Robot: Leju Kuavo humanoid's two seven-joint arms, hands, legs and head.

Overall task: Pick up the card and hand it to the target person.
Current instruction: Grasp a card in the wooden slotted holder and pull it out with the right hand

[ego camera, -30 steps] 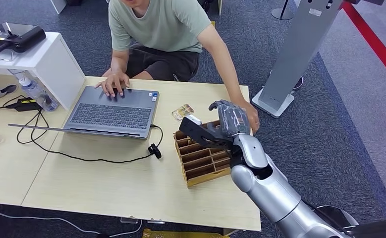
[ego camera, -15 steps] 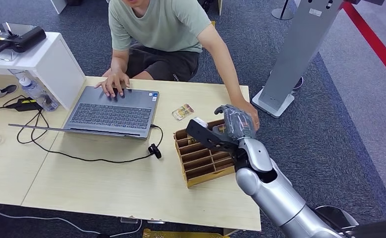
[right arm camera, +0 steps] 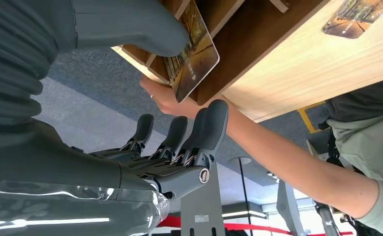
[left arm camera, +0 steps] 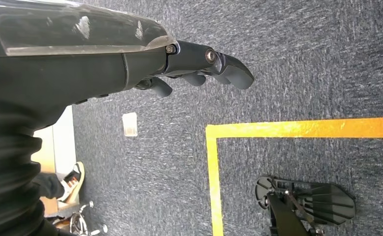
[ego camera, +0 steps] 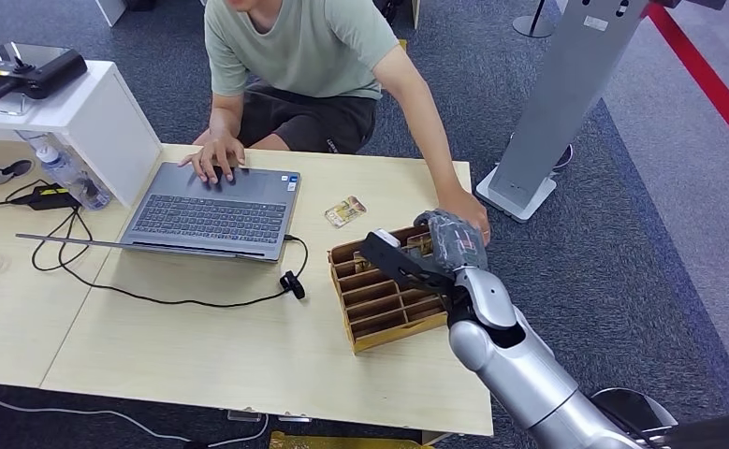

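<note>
Right hand (ego camera: 451, 240) over the far right corner of the wooden organizer (ego camera: 379, 299), fingers (right arm camera: 205, 129) spread apart, thumb alongside a card (right arm camera: 191, 54) standing in a slot there. Thumb looks to be touching the card but no pinch visible, so not gripping, hand loose. Second card (ego camera: 344, 211) flat on the table (ego camera: 201, 346), just beyond the organizer, near the laptop (ego camera: 212, 210). Person (ego camera: 295, 56) across the table, one hand on the laptop, other hand (ego camera: 473, 213) at the table edge right by the robot's fingers. Left hand (left arm camera: 199, 66) hangs over carpet, fingers lightly curled, holding nothing.
</note>
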